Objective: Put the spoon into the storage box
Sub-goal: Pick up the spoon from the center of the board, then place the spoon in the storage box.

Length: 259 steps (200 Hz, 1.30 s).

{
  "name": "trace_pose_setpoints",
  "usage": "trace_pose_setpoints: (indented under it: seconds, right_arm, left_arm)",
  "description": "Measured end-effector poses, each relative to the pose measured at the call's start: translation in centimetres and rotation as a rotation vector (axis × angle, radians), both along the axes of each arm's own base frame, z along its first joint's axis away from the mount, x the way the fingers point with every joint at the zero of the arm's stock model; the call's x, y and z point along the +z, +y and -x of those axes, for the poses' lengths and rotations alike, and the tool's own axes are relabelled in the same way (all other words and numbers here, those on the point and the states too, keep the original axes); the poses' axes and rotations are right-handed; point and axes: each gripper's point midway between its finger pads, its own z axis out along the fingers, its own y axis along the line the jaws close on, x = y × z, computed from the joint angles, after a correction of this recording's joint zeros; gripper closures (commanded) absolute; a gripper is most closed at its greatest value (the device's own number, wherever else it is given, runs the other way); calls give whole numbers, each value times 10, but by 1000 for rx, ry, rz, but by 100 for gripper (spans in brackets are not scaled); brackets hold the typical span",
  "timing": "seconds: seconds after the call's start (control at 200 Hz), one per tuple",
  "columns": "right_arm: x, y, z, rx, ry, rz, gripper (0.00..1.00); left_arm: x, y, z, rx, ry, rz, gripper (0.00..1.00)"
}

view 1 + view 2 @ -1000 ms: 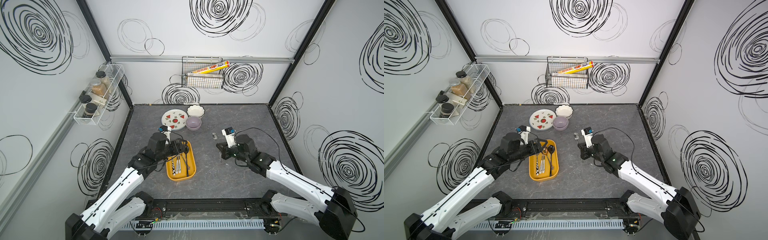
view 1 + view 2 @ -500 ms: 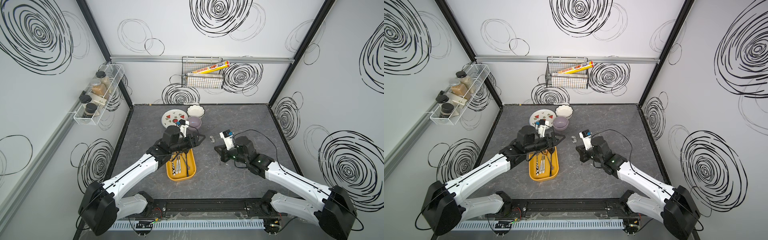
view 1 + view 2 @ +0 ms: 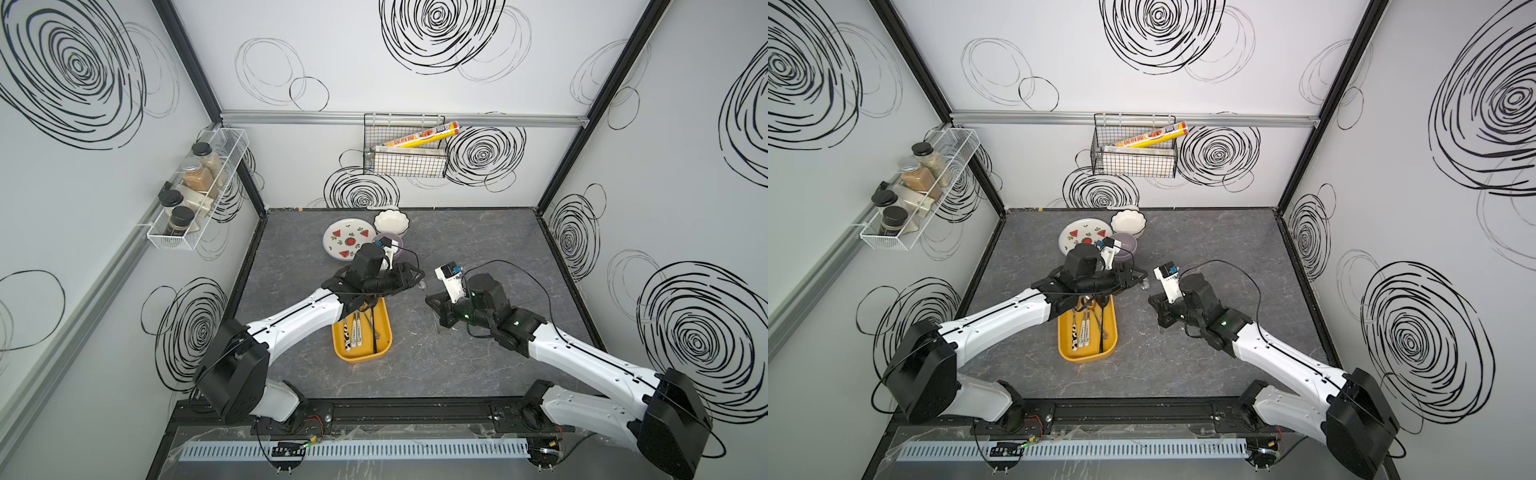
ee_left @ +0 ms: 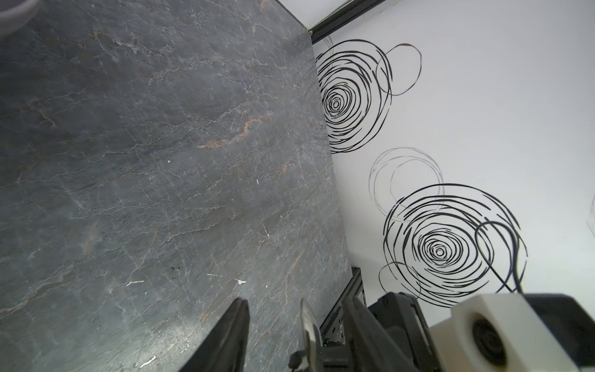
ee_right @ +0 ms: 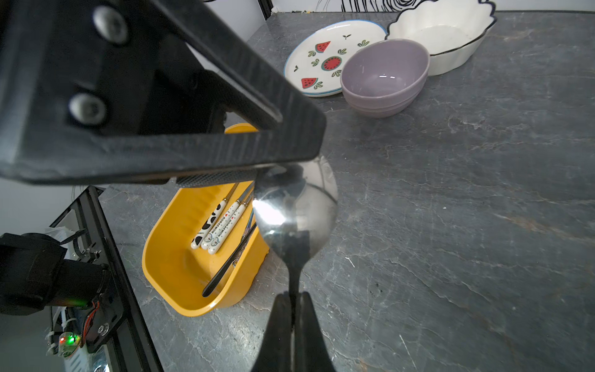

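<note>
The spoon (image 5: 296, 206) with handle in the pinching right jaws, bowl between the spread left jaws

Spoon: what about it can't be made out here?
- Right wrist view: spoon handle hidden inside the shut right gripper.
- Same view: left gripper finger covers the bowl's rim; contact unclear.
- Top views: spoon tiny, blurred.
- Storage box far end: under the left arm.

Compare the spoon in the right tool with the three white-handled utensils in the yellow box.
The spoon shows a mirror-bright metal bowl; the white-handled utensils show printed handles. The spoon is clamped by its handle in the right tool, outside the storage box; the utensils lie side by side inside it. Both are slim, long-handled tableware.
</note>
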Motion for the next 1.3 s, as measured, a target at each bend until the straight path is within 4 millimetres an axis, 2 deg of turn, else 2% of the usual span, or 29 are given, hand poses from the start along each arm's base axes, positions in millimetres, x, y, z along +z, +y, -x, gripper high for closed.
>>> trace_pose_setpoints:
  seconds: [0.245,0.335,0.405,0.431,0.486,0.526,0.576,0.611,0.701,0.816,0.906,1.031,1.151,1.297]
  right_arm:
    - [-5,2,1,7,13,7,100]
    - [-6,2,1,9,15,10,100]
    - [-8,3,0,9,16,17,100]
    - [-8,3,0,9,14,17,97]
    - [-8,3,-1,8,8,19,72]
    - [-8,2,-2,0,2,23,59]
    - [-8,0,-5,-17,-9,30,51]
    - [-7,-2,-9,-37,-21,40,48]
    - [-6,-9,-18,-93,-58,70,47]
    - [0,-16,-30,-165,-127,94,46]
    - [7,-11,-30,-175,-190,93,46]
    - [11,-1,-26,-165,-255,86,46]
    - [3,4,-27,-158,-273,95,50]
    - [-18,10,-30,-143,-251,142,56]
  left_arm:
    - [-9,-9,2,-17,26,-1,76]
    - [-10,-11,3,-19,38,3,90]
    - [-3,-16,5,-35,33,23,100]
    - [-2,-16,5,-32,36,22,100]
    - [-2,-16,5,-27,38,24,100]
    - [-3,-15,3,-16,41,20,100]
    - [-4,-13,1,4,48,9,100]
    - [-5,-11,-1,22,63,-4,100]
    - [-3,-5,-12,99,89,-34,100]
    - [12,6,-30,233,107,-47,100]
    - [18,18,-42,357,132,-45,100]
    - [13,35,-48,487,184,-63,100]
    - [15,43,-51,547,205,-71,100]
    - [23,45,-55,573,201,-58,100]
